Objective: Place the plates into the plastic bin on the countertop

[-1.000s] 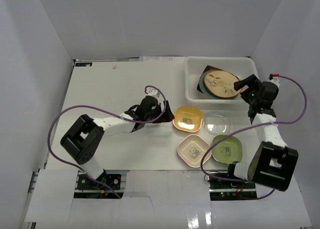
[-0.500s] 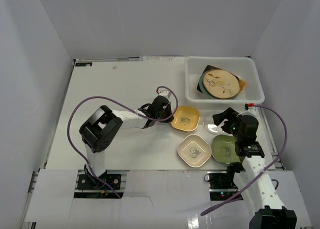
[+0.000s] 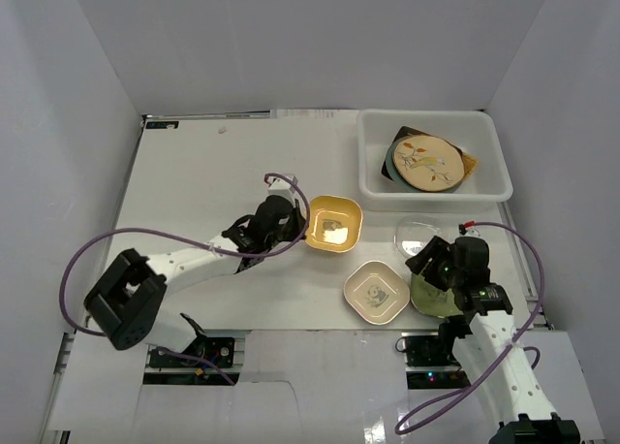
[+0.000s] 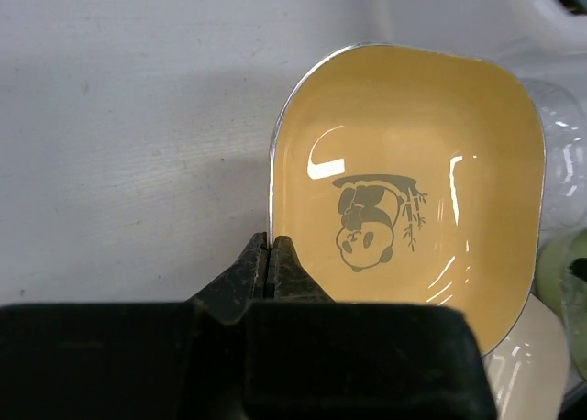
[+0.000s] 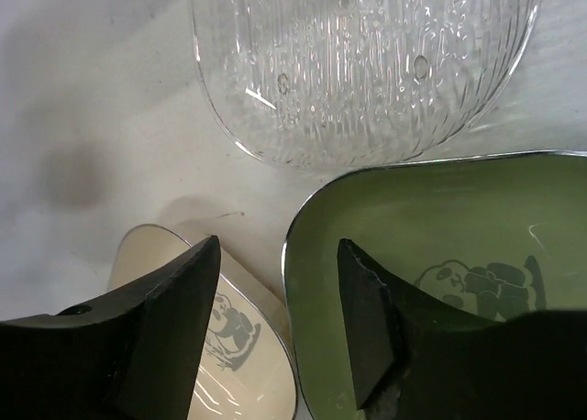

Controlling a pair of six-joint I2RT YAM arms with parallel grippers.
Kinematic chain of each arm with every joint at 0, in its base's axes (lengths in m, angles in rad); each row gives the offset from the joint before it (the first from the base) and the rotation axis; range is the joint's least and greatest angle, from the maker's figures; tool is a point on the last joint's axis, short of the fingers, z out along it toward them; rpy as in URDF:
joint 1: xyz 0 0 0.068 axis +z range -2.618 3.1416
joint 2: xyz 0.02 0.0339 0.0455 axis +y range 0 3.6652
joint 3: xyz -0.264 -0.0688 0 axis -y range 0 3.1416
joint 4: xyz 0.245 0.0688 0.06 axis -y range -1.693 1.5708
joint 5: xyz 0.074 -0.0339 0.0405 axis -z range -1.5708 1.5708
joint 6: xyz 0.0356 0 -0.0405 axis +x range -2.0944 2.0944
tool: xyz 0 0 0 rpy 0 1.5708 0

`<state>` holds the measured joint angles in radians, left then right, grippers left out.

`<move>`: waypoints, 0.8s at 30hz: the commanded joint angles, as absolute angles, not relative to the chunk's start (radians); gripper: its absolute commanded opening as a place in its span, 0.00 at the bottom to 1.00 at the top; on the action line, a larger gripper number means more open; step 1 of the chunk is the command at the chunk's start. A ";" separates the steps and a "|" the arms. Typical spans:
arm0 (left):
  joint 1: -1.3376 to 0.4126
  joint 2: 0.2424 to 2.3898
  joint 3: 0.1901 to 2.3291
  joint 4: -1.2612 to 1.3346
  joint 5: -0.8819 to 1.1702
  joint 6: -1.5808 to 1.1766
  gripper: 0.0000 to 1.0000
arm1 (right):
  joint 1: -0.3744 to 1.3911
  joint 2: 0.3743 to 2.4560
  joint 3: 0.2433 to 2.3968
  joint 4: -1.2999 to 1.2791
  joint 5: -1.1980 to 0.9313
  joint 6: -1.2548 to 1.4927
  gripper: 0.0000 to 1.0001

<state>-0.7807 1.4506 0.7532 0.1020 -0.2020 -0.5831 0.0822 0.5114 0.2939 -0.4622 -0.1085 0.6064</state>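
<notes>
1. The white bench [image 3: 213, 173] carries everything, with both arms reaching over it from the near edge.
2. The plastic bin [image 3: 366, 163] sits at the far right corner of the bench.
3. Inside the bin lies a stack of plates: a tan oval plate [image 3: 426, 163] with a leaf pattern on top, and a teal plate [image 3: 389, 161] showing at its left edge.
4. The yellow plate [image 4: 404, 182] with a panda print is tilted up near the bench's middle, left of the bin and outside it.
5. The cream plate [image 3: 376, 291], green plate [image 5: 440, 246] and clear glass plate [image 5: 367, 62] lie close together on the bench in front of the bin.
6. The left pincer [image 4: 271, 255] is pressed together, pinching the yellow plate's left rim.
7. The right pincer [image 5: 275, 255] is spread, straddling the green plate's left rim, with one finger over the cream plate.
</notes>
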 commanded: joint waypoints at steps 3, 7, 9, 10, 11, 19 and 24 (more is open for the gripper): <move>-0.781 1.220 0.686 0.083 -0.227 -0.588 0.00 | 0.136 0.563 0.292 -0.479 -0.110 0.656 0.51; -0.779 1.141 0.673 0.035 -0.270 -0.574 0.00 | 0.253 0.607 0.267 -0.471 -0.069 0.716 0.42; -0.779 1.106 0.666 0.040 -0.273 -0.574 0.00 | 0.297 0.627 0.244 -0.428 -0.057 0.768 0.36; -0.779 1.097 0.666 0.041 -0.272 -0.574 0.00 | 0.343 0.653 0.238 -0.407 -0.058 0.784 0.33; -0.779 1.089 0.667 0.040 -0.273 -0.572 0.00 | 0.371 0.672 0.238 -0.369 -0.046 0.811 0.31; -0.778 1.034 0.657 0.023 -0.324 -0.565 0.00 | 0.740 0.941 0.417 -0.310 0.152 0.818 0.08; -0.778 1.000 0.675 0.006 -0.364 -0.555 0.00 | 0.860 1.066 0.540 -0.304 0.239 0.772 0.08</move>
<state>-0.7807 1.0473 0.6605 -0.0006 -0.3199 -0.5655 0.8139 1.0256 0.4763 -0.3038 0.1383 0.7959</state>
